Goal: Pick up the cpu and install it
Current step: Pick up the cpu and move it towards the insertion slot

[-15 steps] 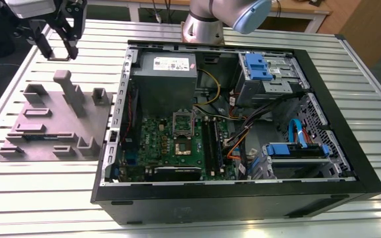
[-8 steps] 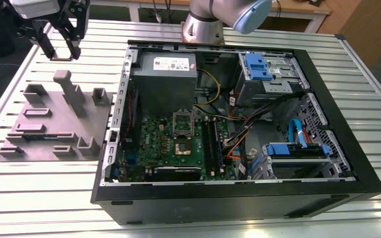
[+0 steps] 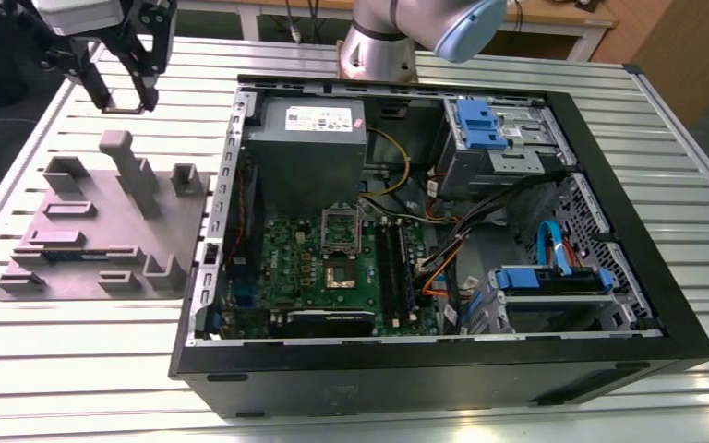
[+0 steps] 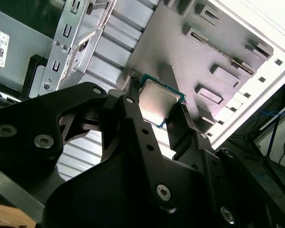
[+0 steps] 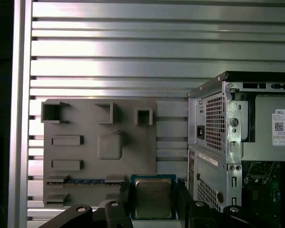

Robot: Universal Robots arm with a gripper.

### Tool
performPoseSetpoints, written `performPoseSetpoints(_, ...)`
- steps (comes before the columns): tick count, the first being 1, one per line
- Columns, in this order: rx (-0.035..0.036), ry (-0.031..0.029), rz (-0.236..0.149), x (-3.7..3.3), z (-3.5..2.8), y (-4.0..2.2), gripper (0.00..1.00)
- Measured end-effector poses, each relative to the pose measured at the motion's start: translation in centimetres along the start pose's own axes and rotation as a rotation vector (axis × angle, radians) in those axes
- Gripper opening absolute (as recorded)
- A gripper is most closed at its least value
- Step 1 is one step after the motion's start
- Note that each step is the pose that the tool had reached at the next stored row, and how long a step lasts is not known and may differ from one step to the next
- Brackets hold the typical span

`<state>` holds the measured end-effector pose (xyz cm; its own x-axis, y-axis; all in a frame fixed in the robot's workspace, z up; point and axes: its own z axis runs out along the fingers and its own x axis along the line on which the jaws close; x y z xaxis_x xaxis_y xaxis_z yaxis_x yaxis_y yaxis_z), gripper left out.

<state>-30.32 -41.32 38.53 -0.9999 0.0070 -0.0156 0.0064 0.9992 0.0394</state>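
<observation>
While the pincer [image 3: 123, 92] is clamped on the cpu [image 5: 153, 198] above the table [image 3: 84, 369], the motherboard socket [image 3: 339, 269] lies well apart; it sits inside the open case [image 3: 453, 378], near the exterior view's middle.

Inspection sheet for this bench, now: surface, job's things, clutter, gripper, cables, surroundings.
Surface: slatted metal table carrying an open computer case.
Job's things: cpu is off the table, between the gripper's fingers, with its metal top showing in both wrist views. The motherboard lies flat inside the case.
Clutter: grey fixture plate to the exterior view's left of the case, with a memory stick in one slot.
Gripper: gripper is shut on the cpu and hangs above the table near the fixture plate.
Cables: wire bundle and a blue cable inside the case.
Surroundings: wooden panel beyond the table.
</observation>
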Motion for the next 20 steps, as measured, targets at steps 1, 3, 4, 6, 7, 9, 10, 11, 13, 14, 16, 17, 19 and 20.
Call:
performPoseSetpoints(1, 0.0000, -0.0001, 0.000, -0.06, 0.00, -0.01, 0.47)
performPoseSetpoints(3, -0.0001, -0.0001, 0.000, -0.19, 0.01, -0.01, 0.47)
performPoseSetpoints(4, 0.0000, 0.0000, 0.000, -0.28, 0.00, -0.02, 0.47)
performPoseSetpoints(6, 0.0000, 0.0000, 0.000, -0.33, 0.01, -0.02, 0.47)
performPoseSetpoints(7, 0.0000, 0.0000, 0.000, -0.34, 0.01, -0.02, 0.47)
performPoseSetpoints(9, 0.0000, 0.0000, 0.000, -0.35, 0.01, -0.02, 0.47)
performPoseSetpoints(10, 0.0000, 0.0000, 0.000, -0.37, 0.01, -0.02, 0.47)
performPoseSetpoints(11, 0.0000, 0.0000, 0.000, -0.39, 0.00, -0.01, 0.47)
performPoseSetpoints(13, 0.0000, 0.0000, 0.000, -0.44, 0.00, -0.02, 0.47)
performPoseSetpoints(14, 0.0000, 0.0000, 0.000, -0.45, 0.01, -0.02, 0.47)
performPoseSetpoints(16, 0.0000, 0.0000, 0.000, -0.49, 0.01, -0.02, 0.47)
performPoseSetpoints(17, 0.0000, 0.0000, 0.000, -0.52, 0.01, -0.02, 0.47)
performPoseSetpoints(19, 0.0000, 0.0000, 0.000, -0.57, 0.01, -0.02, 0.47)
performPoseSetpoints(20, 0.0000, 0.0000, 0.000, -0.60, 0.01, -0.02, 0.47)
